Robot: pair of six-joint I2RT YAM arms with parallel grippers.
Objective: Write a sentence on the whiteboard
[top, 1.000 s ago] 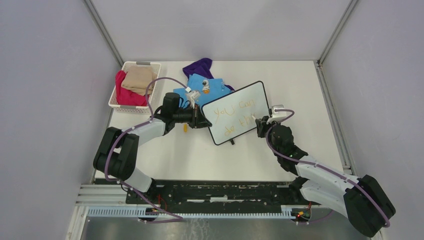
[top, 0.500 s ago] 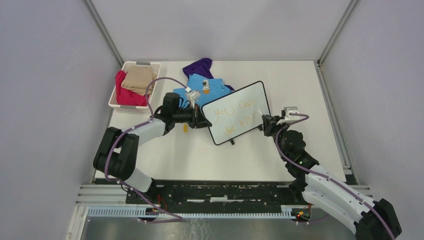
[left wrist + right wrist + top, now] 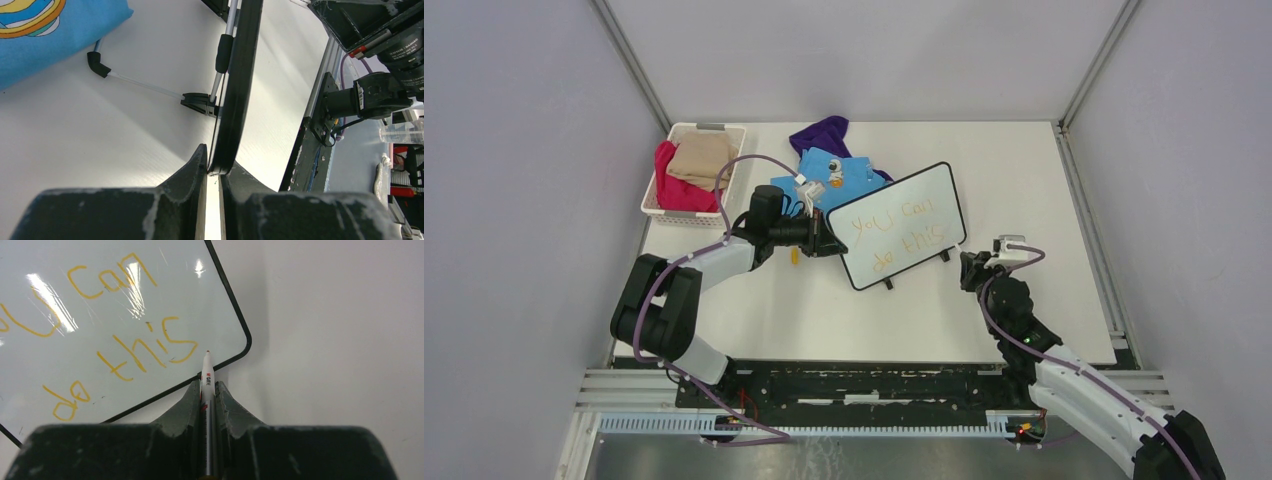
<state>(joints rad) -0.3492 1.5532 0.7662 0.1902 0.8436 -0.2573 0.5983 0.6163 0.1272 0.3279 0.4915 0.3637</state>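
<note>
Whiteboard [image 3: 914,195] stands tilted on its little feet mid-counter [image 3: 804,310] in the overhead view, the sentence [image 3: 916,240] "you can do this" written across it in orange. The left hand [image 3: 829,238] clamps the board's nine-o'clock edge, and the right hand [image 3: 969,268] hangs off its four-o'clock corner, apart from it. Left wrist view: both fingers press on the thin black frame — a stiff, light panel, probably slick on its glossy face, so the rim is the place to hold. Right wrist view: the fingers pinch a marker [image 3: 206,375], its tip aimed at the corner beside "this".
</note>
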